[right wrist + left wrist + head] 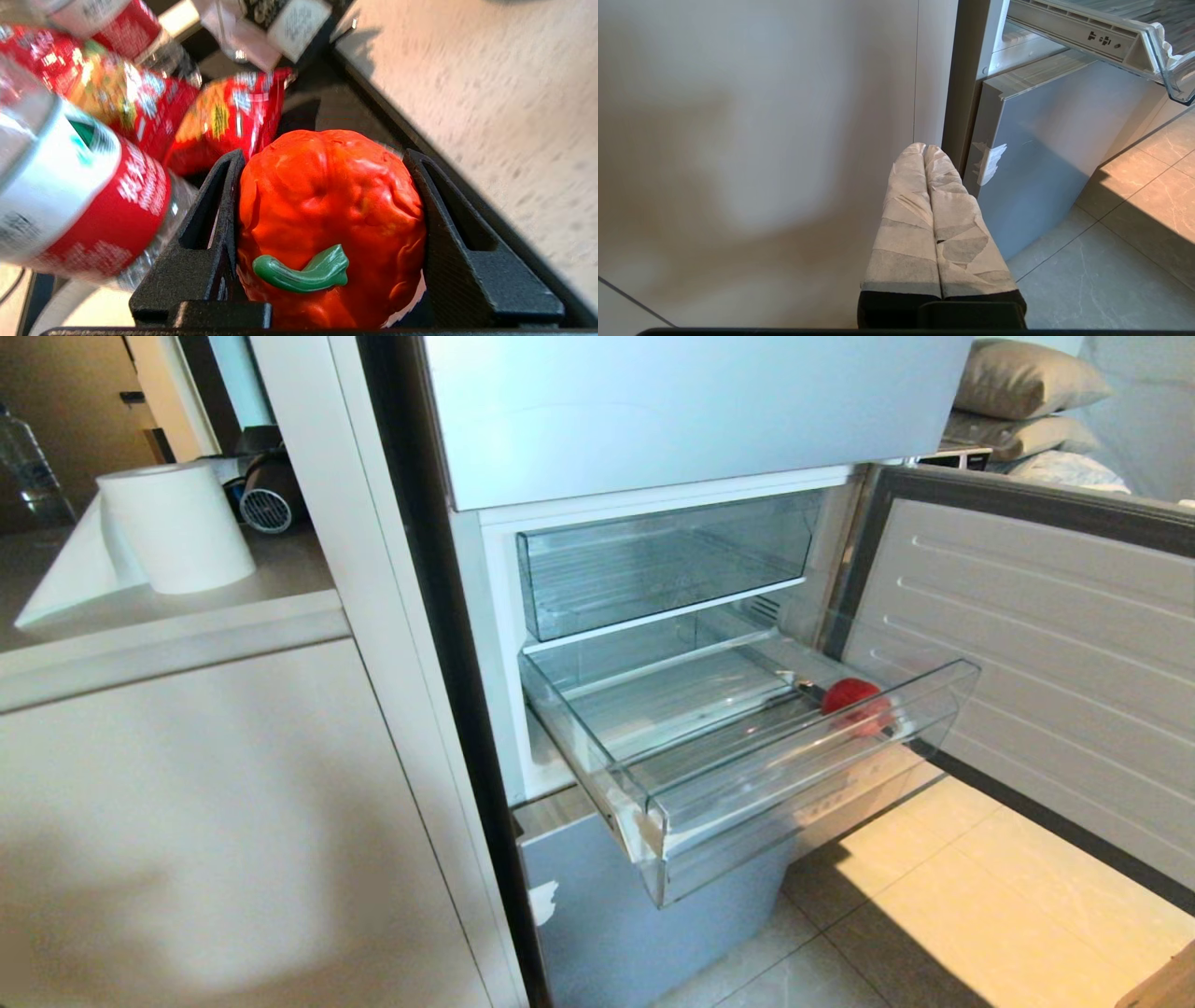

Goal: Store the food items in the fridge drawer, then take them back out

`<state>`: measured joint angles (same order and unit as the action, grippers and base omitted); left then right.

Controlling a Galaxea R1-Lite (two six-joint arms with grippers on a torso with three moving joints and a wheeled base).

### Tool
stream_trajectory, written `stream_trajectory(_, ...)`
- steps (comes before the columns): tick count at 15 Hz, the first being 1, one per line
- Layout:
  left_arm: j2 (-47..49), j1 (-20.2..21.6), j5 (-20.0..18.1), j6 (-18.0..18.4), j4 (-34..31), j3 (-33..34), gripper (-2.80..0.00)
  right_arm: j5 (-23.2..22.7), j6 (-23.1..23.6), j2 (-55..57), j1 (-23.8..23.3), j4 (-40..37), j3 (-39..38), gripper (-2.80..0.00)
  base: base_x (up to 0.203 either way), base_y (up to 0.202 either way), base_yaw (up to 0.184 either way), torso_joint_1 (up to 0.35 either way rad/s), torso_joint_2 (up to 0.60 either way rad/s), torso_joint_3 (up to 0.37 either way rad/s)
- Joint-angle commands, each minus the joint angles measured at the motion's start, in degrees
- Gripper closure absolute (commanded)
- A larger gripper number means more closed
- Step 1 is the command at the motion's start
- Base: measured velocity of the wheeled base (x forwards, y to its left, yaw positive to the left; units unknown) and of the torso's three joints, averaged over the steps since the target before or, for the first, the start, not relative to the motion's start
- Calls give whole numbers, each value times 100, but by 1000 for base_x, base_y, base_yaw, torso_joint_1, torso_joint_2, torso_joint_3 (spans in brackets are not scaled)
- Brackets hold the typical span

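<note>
The fridge drawer (803, 775) stands pulled out and open from above, its ribbed floor mostly bare; one red fruit (854, 702) sits toward its right end, just beside the clear front wall. The taller clear bin (667, 560) overhangs the drawer's rear. The open fridge door (1036, 644) walls off the right side. The right gripper (327, 224), clamped on an orange-red fruit (327, 205), has bottles (79, 186) and red snack packets (224, 116) crowded close beside it
</note>
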<state>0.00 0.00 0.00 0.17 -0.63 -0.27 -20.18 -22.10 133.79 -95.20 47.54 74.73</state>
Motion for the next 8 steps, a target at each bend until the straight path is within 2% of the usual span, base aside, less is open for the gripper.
stream_trajectory(1,9,0,0,1,2,0,0,-40,-14,33,19,27,-46,0,0,0,0,0,0,0)
stream_trajectory(3,9,0,0,1,2,0,0,-30,-14,33,22,27,-37,0,0,0,0,0,0,0)
stream_trajectory(4,4,0,0,1,2,0,0,-30,-14,33,23,27,-37,-280,0,0,0,0,0,0)
stream_trajectory(8,9,0,0,1,-1,0,0,-48,-5,-14,27,27,-54,-280,0,0,0,0,0,0)
